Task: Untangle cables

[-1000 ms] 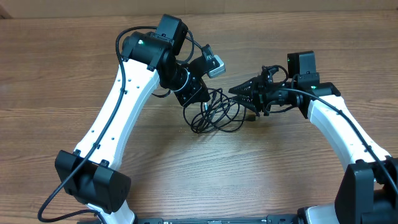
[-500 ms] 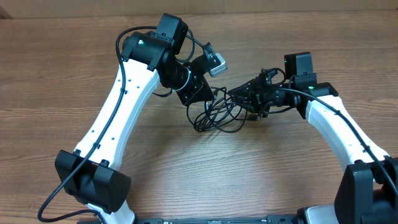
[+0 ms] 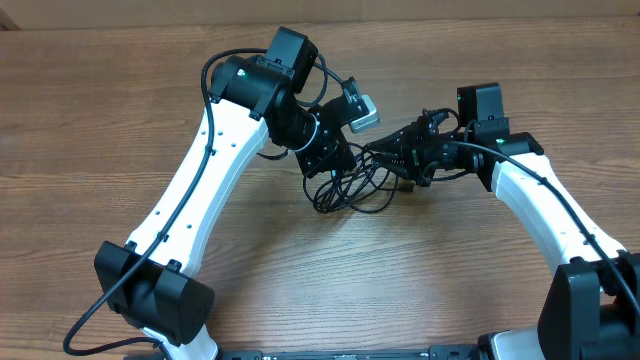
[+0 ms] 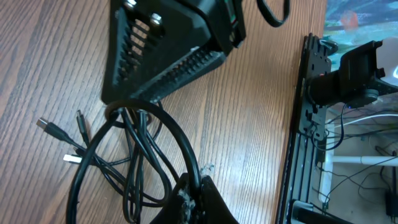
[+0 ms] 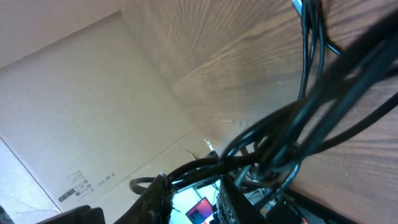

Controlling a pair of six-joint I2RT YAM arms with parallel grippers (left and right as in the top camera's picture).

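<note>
the cables (image 3: 352,190) hang in a looped tangle above the surface (image 3: 300,270) between my two arms. my left hand (image 4: 194,190) is shut tight on one strand, and my right hand (image 3: 385,152) is pinched around a bunch of several strands just beside it. my worry is that both grips sit on the same knot, so pulling apart could cinch the loops tighter, and the plug ends (image 4: 50,127) could catch in a loop and drag the whole tangle along or yank the strand from my left hand.
</note>
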